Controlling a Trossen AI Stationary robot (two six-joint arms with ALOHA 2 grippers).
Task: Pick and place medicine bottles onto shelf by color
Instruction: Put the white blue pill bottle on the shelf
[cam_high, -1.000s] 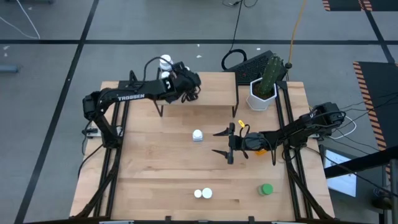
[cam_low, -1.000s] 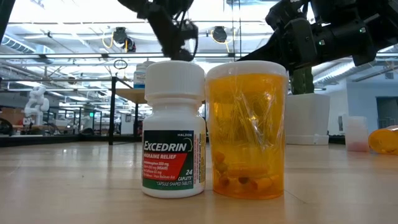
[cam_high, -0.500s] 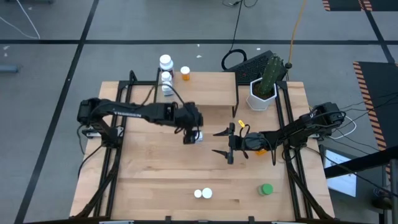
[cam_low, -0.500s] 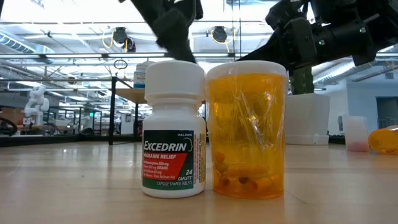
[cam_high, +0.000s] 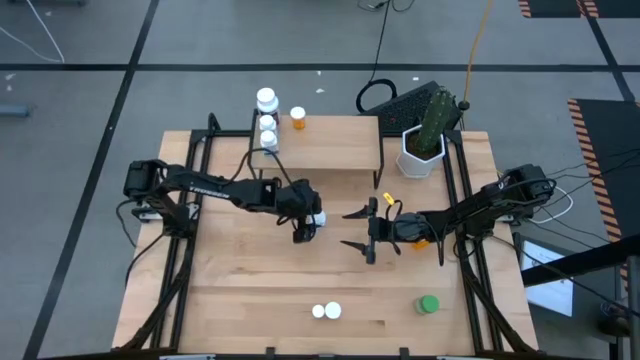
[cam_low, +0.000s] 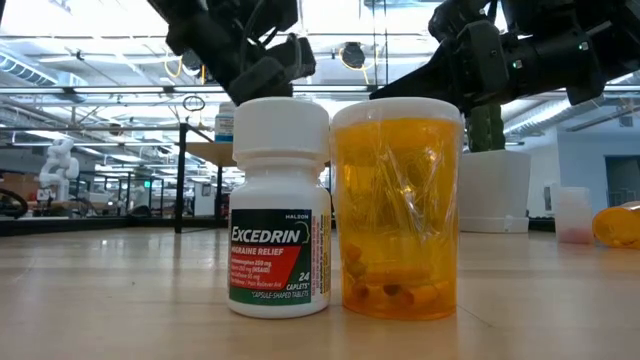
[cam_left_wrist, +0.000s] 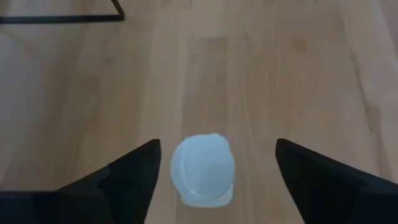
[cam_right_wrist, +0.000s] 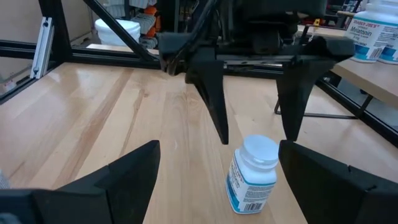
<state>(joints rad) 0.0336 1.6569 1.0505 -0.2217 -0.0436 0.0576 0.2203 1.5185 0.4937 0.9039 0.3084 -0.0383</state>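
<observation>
A white-capped bottle (cam_high: 318, 218) stands upright on its base at mid-table. My left gripper (cam_high: 304, 224) is open above it. Its fingers (cam_right_wrist: 214, 112) point down on either side of the bottle's cap (cam_left_wrist: 203, 168) without touching. My right gripper (cam_high: 358, 229) waits open just to the right, level, facing the same bottle (cam_right_wrist: 254, 175). The shelf (cam_high: 330, 145) at the far side carries three white bottles (cam_high: 268, 122) and an orange one (cam_high: 297, 118). A white Excedrin bottle (cam_low: 280, 210) and an orange bottle (cam_low: 397, 210) stand at the near edge. A green one (cam_high: 428, 304) stands to the right.
A white pot with a cactus (cam_high: 422, 148) stands on the table's far right corner beside the shelf. An orange bottle (cam_low: 615, 225) lies on its side at the right, under my right arm. Bare wood lies between the mid-table bottle and the near-edge bottles.
My left gripper has left the shelf's left end and swung toward the near side to the table's middle. It has then come down over the white bottle there, fingers open. Three white bottles now show in a row on the shelf's left end.
</observation>
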